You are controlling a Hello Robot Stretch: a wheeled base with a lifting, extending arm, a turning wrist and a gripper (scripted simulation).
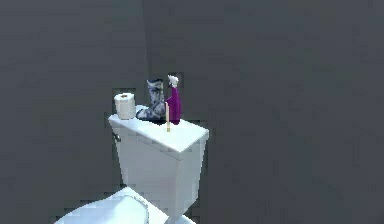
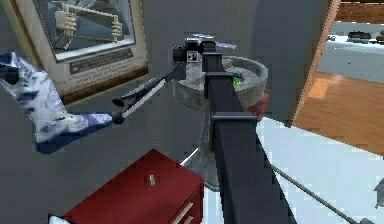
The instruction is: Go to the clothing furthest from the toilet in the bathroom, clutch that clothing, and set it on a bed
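One garment in hand, near the toilet [image 1: 160,152].
Blue-white clothing [image 2: 48,118] hangs at the far end of the gripper [image 2: 116,110], clear of surfaces, so held; finger spacing cannot be told. Next, probably: drive out, find a bed.

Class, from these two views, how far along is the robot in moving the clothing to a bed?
Done: it stands by the toilet, arm holding up the blue-and-white clothing. In hand: the clothing; it hangs from the gripper, clear of surfaces. Left: carrying it to a bed.
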